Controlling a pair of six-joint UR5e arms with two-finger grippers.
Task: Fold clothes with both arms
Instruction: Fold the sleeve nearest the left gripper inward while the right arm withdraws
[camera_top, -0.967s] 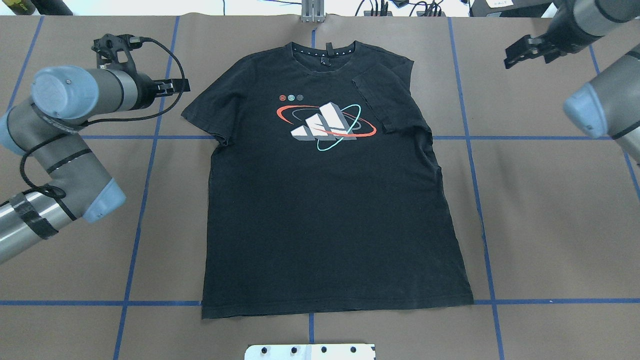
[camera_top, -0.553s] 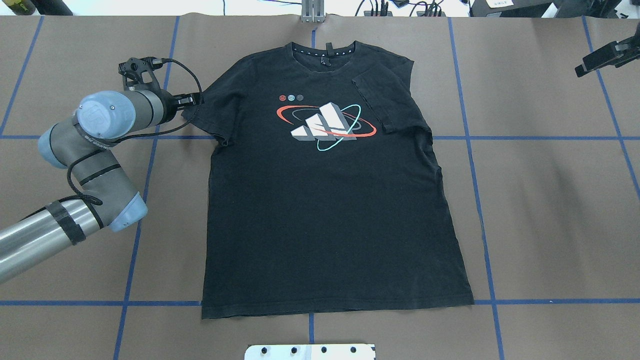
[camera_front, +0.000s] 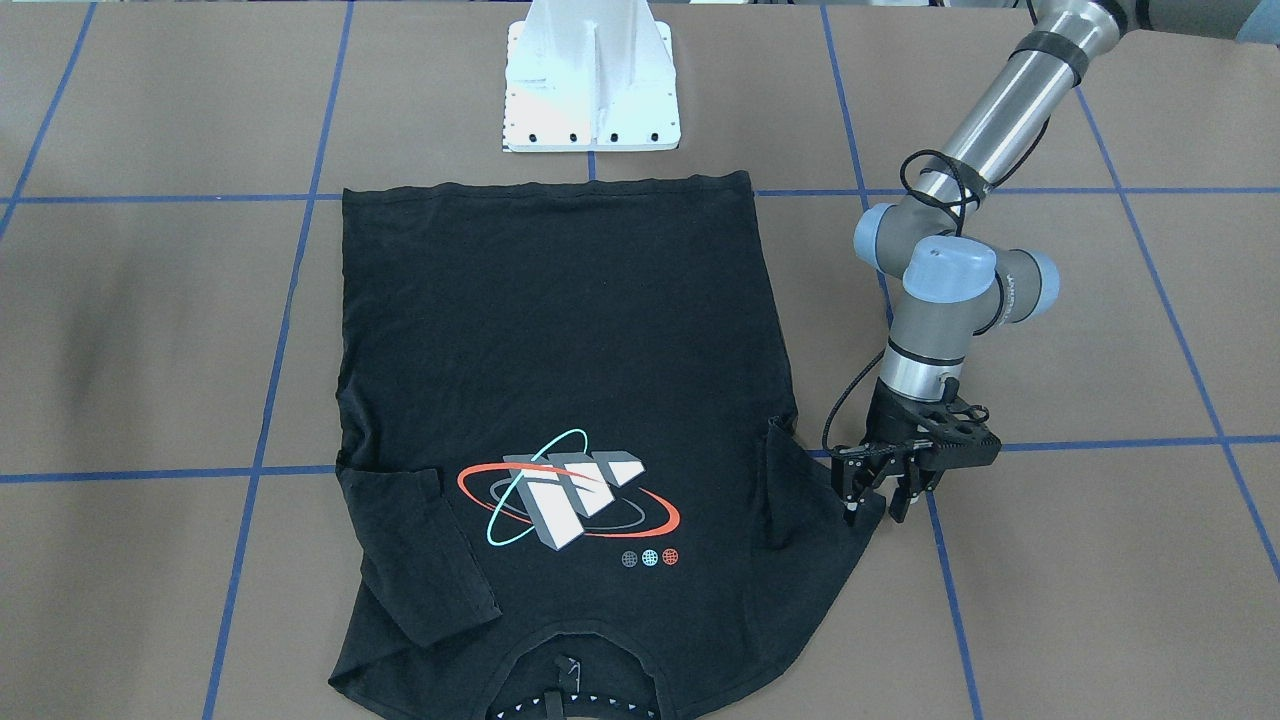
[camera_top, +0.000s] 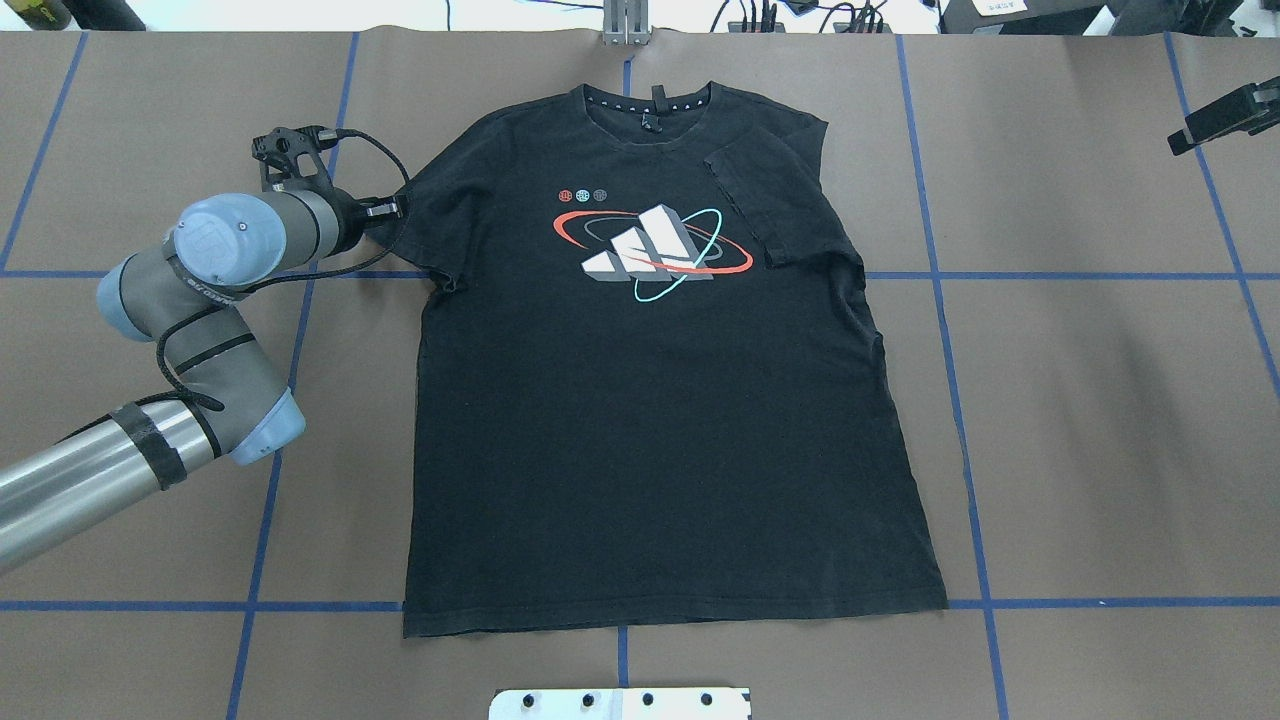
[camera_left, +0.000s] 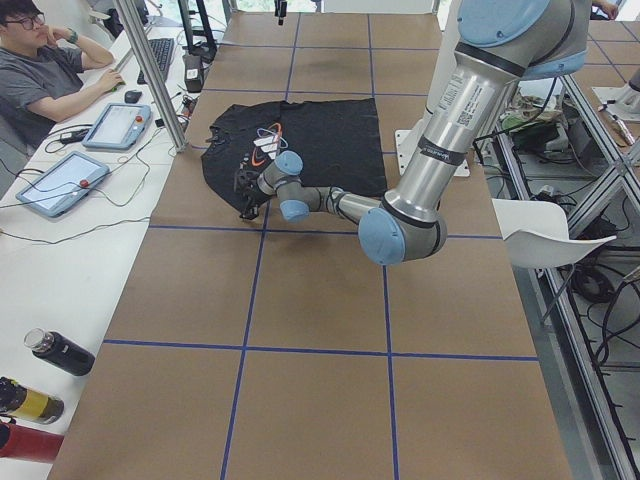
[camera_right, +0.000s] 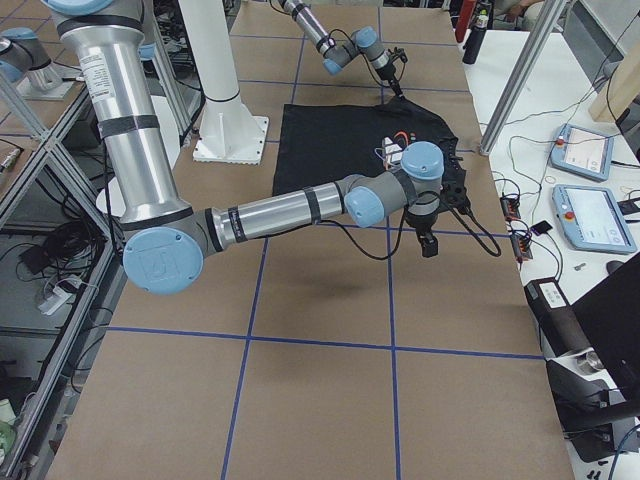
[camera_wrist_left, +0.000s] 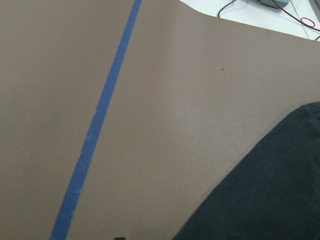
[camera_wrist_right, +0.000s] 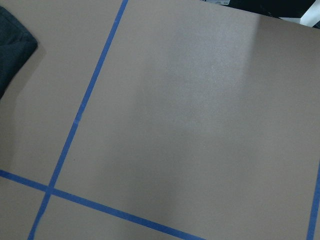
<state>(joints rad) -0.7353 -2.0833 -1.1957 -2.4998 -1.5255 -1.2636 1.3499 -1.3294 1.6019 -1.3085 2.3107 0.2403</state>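
Note:
The black T-shirt lies flat on the brown table with its graphic up and its collar far from the robot. One sleeve is folded in over the chest. The other sleeve lies spread out. My left gripper is open and points down at that spread sleeve's outer edge, one finger over the cloth and one over the table; it also shows in the overhead view. The left wrist view shows the shirt's edge. My right gripper is off the shirt at the view's edge; I cannot tell whether it is open or shut.
The white pedestal base stands at the near edge behind the hem. Blue tape lines cross the brown table cover. An operator sits at a side desk with tablets.
My left arm has lowered its gripper to the spread sleeve's edge. My right arm has pulled away to the right, almost out of the overhead view. The shirt has not moved.

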